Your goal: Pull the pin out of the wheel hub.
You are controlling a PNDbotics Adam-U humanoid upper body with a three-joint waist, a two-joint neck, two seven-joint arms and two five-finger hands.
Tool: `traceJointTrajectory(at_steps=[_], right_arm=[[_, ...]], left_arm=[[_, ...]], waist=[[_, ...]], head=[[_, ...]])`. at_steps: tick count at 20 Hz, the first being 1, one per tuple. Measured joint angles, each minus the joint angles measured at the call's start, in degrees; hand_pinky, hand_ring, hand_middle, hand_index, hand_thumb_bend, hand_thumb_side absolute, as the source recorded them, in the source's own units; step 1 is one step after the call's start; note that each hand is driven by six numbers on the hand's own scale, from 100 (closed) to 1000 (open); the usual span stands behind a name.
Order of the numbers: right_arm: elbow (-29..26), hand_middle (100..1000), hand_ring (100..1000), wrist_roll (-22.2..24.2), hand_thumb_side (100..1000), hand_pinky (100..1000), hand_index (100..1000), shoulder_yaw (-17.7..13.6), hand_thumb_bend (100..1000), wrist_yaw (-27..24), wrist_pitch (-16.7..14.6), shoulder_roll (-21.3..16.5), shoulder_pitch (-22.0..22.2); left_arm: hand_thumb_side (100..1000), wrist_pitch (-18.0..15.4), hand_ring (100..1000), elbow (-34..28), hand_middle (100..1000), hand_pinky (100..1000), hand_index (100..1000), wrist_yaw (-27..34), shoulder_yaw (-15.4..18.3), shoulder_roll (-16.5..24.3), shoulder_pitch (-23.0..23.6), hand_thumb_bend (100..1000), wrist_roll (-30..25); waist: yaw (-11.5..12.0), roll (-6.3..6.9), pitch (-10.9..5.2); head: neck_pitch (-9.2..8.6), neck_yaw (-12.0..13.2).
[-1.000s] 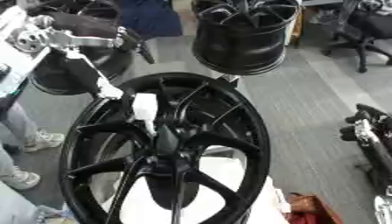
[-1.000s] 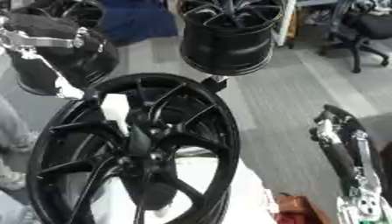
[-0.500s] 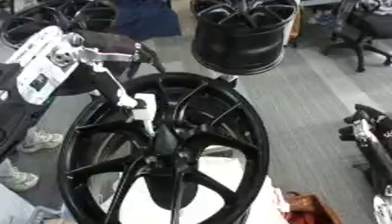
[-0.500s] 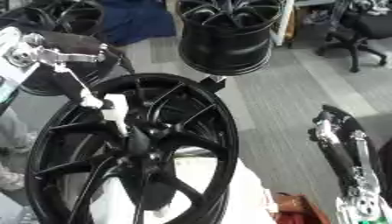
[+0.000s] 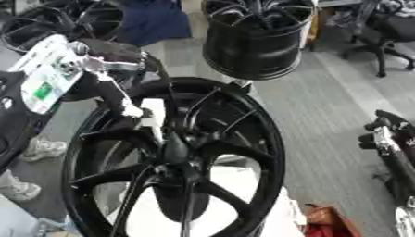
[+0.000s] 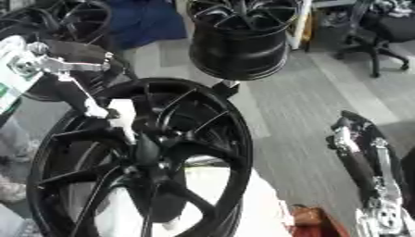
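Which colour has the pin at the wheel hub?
White. The pin shows best in the left eye view, against the black wheel.

A grey floor [image 5: 324, 106] in long planks runs past the right robot hand [image 6: 356, 139] and up toward the far side. Beyond that robot hand, at the upper right, stands a black office chair [image 5: 389, 37] on castors. Right of the left robot hand [image 5: 122, 99], further back, hangs a dark blue cloth [image 5: 154, 21].
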Motion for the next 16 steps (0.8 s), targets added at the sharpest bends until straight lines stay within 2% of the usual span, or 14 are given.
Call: traceJointTrajectory(at_steps=[3, 7, 9, 12, 16], right_arm=[[0.0, 587, 567, 0.0, 551, 574, 803, 0.0, 100, 0.0, 0.0, 0.0, 0.0], [0.0, 587, 566, 0.0, 551, 574, 803, 0.0, 100, 0.0, 0.0, 0.0, 0.0], [0.0, 587, 566, 0.0, 551, 574, 803, 0.0, 100, 0.0, 0.0, 0.0, 0.0], [0.0, 587, 566, 0.0, 551, 574, 803, 0.0, 100, 0.0, 0.0, 0.0, 0.0], [0.0, 586, 566, 0.0, 551, 574, 803, 0.0, 100, 0.0, 0.0, 0.0, 0.0]], left_arm=[[458, -0.4, 463, 0.6, 745, 619, 852, 0.2, -0.7, 0.0, 0.4, 351, 0.4], [398, -0.7, 431, 1.1, 647, 589, 786, 1.2, -1.4, 0.1, 1.0, 254, 0.7], [373, -0.7, 398, 1.1, 558, 562, 719, 2.5, -1.7, 0.1, 1.3, 180, 0.7], [349, -0.4, 368, 1.2, 490, 532, 657, 5.4, -2.1, 0.1, 1.4, 100, 0.4], [268, 0.8, 321, 0.6, 415, 484, 575, 10.6, -2.2, 0.2, 1.9, 100, -0.8]], waist=[[0.0, 0.0, 0.0], [0.1, 0.0, 0.0], [0.1, 0.0, 0.0], [0.2, -0.01, -0.01], [0.3, -0.01, -0.01]], head=[[0.0, 0.0], [0.0, 0.0], [0.0, 0.1], [0.0, 0.1], [0.0, 0.1]])
